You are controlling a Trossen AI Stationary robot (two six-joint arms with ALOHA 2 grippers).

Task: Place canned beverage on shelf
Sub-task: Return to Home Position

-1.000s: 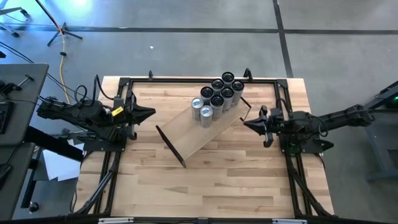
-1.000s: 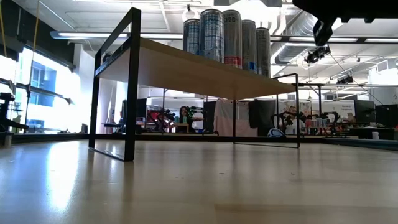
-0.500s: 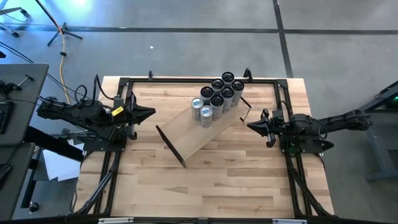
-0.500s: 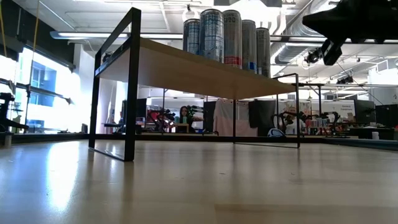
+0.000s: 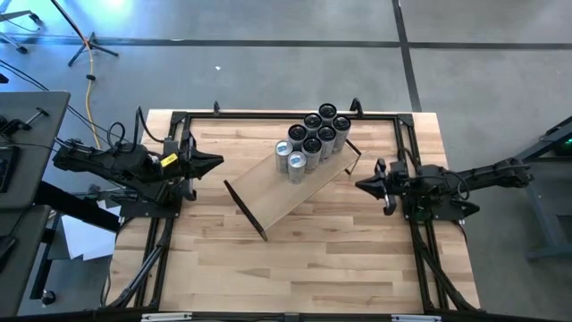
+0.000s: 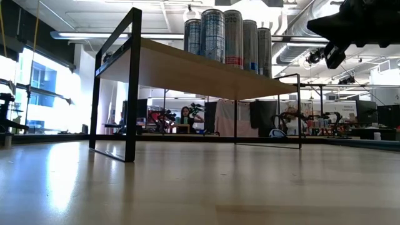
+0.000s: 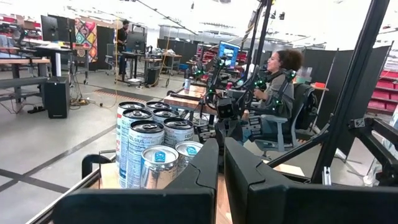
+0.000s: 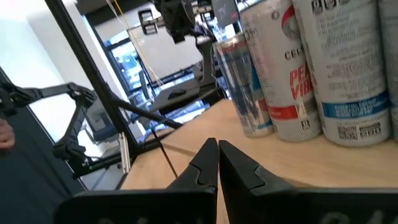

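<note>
The shelf (image 5: 284, 195), a pale board on black end brackets, stands slantwise in the middle of the table. Several tall cans (image 5: 313, 141) stand upright in a cluster on its far right end; they also show in the low view (image 6: 228, 36) and in both wrist views (image 7: 152, 152) (image 8: 305, 68). My left gripper (image 5: 218, 163) hovers shut off the shelf's left side, pointing level at the cans. My right gripper (image 5: 360, 184) hovers shut just off the shelf's right end, near the cans, and shows in the low view's upper right (image 6: 312, 26). Neither holds anything.
A black tube frame (image 5: 268, 114) runs along the table's edges. Bare tabletop (image 5: 295, 268) lies on the near side of the shelf. A person (image 7: 280, 81) sits at a workstation beyond the table, in the room behind.
My right gripper has come down, still shut and pointing level toward the shelf's right end. The shelf, the cans and my left gripper have kept still.
</note>
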